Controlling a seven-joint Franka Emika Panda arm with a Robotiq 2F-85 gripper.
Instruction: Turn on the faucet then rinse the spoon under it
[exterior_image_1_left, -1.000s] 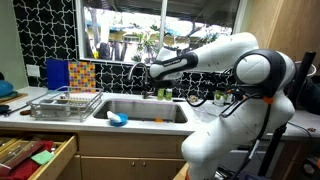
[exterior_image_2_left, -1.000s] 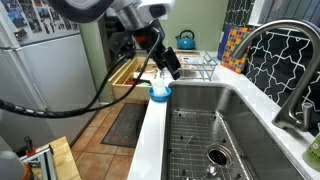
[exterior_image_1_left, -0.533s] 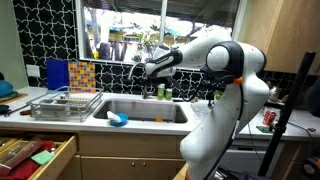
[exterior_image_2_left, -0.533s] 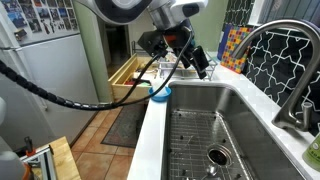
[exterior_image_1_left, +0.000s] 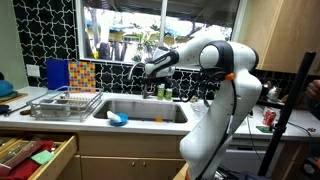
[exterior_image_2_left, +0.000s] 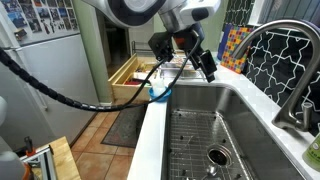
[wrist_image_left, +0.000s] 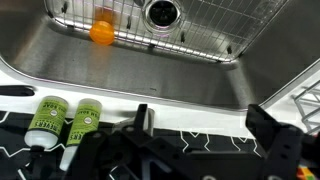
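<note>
Gripper (exterior_image_1_left: 141, 71) positioned over rear edge of sink (exterior_image_1_left: 150, 108). Blue item (exterior_image_1_left: 118, 119) on front rim. Dish rack (exterior_image_1_left: 65, 104) adjoining, on counter. Drawer (exterior_image_1_left: 35, 155) below stands open.

— We see brushed steel in the sink (wrist_image_left: 60, 65), a dull sheen, and a thin wire grid (wrist_image_left: 220, 25) over its floor.
— We agree. The faucet (exterior_image_2_left: 280, 25) looks like satin metal, the worktop (exterior_image_2_left: 152, 130) smooth and white, the drawer (exterior_image_1_left: 62, 152) pale wood, the arm (exterior_image_1_left: 225, 55) glossy white plastic.

One faucet (exterior_image_2_left: 268, 28), one sink (wrist_image_left: 60, 62) with one drain (wrist_image_left: 160, 11), one orange object (wrist_image_left: 101, 32) inside, two green-labelled bottles (wrist_image_left: 45, 119), one blue item (exterior_image_1_left: 118, 119), one dish rack (exterior_image_1_left: 66, 104), one red can (exterior_image_1_left: 267, 118), one open drawer (exterior_image_1_left: 40, 155)
</note>
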